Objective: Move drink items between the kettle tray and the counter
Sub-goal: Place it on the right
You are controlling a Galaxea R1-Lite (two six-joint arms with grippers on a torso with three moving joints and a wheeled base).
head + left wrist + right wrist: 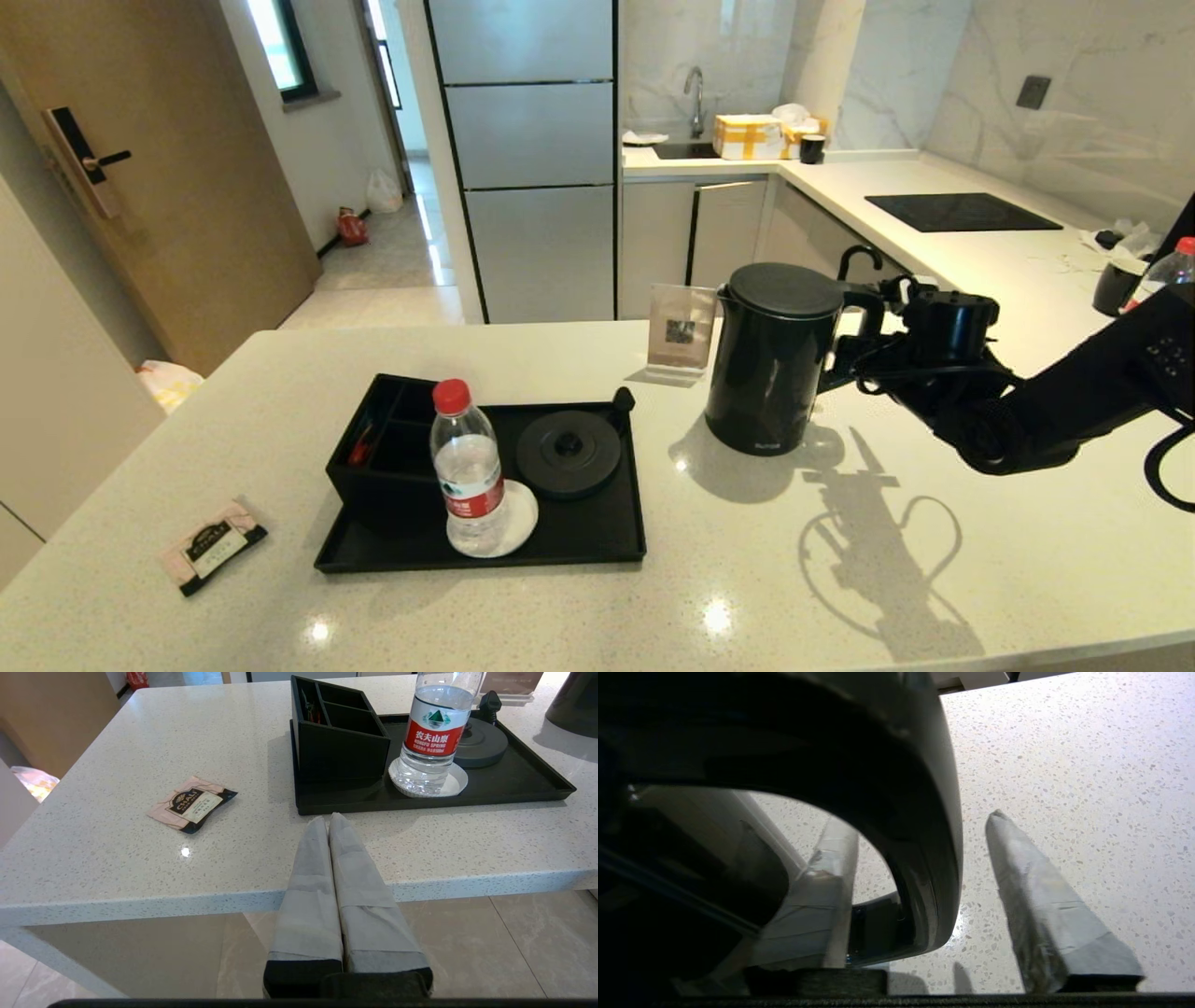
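The matte-black kettle (770, 359) stands upright on the beige speckled counter (747, 579), to the right of the black tray (579, 546). My right gripper (857, 325) reaches it from the right and is open. Its taped fingers straddle the loop handle (924, 835), one inside the loop and one outside, with a gap showing beside the outer finger (1031, 882). The round kettle base (568, 453) on the tray is bare. The pale-pink tea sachet (213, 546) lies flat on the counter left of the tray. My left gripper (327, 817) is shut and empty at the counter's front edge, right of the sachet (191, 804).
A clear red-capped water bottle (467, 467) stands on a white coaster at the tray's front, beside the black divided box (378, 443). A small card stand (680, 336) sits behind the kettle. The white worktop with the black hob (962, 213) runs along the right.
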